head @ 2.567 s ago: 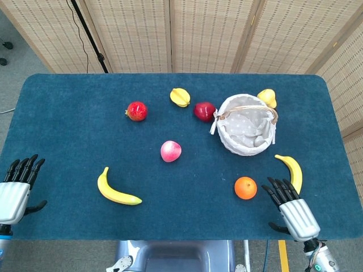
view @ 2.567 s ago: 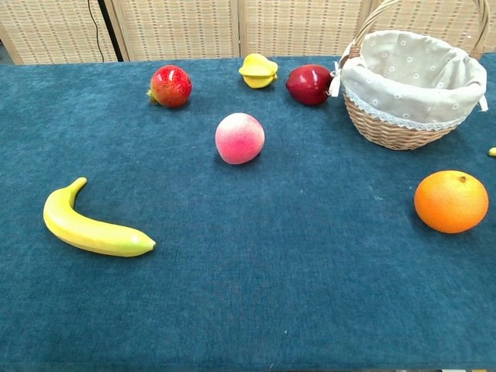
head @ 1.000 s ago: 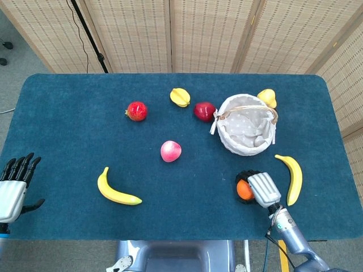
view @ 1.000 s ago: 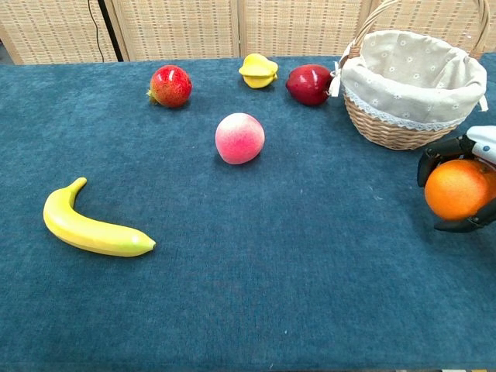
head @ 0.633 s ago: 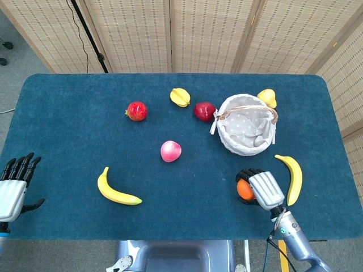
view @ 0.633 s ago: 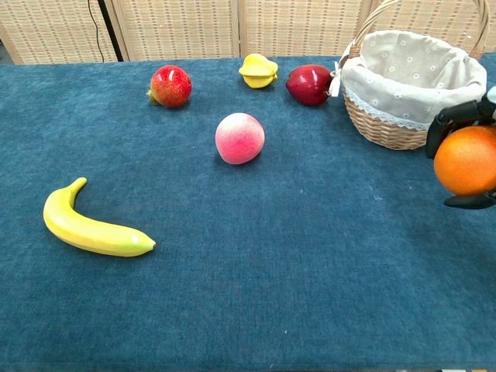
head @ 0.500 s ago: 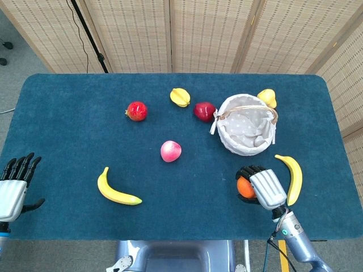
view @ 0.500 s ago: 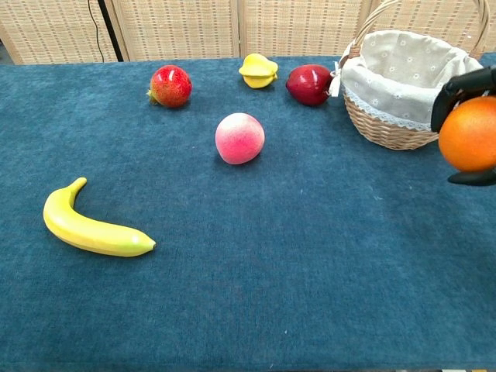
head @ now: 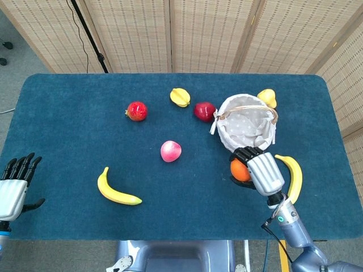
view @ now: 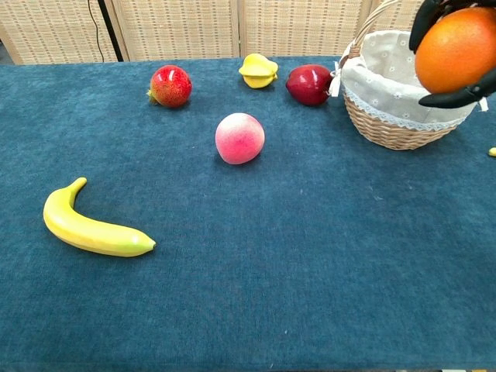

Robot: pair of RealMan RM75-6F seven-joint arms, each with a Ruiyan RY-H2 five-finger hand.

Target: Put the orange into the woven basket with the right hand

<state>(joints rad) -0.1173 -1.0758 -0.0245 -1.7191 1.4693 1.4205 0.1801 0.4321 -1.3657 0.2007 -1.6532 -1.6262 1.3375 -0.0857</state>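
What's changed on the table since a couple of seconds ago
The right hand reached to the orange, closed its fingers around it, lifted it off the cloth and carried it toward the woven basket; it now holds the fruit raised beside the basket's near rim, not yet inside. The left hand shifted only slightly at the table's left edge. The other fruit and the basket stayed put.

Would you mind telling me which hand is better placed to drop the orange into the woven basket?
The right hand: it holds the orange lifted off the table, just at the near side of the woven basket. The left hand rests open at the table's far left edge, holding nothing.
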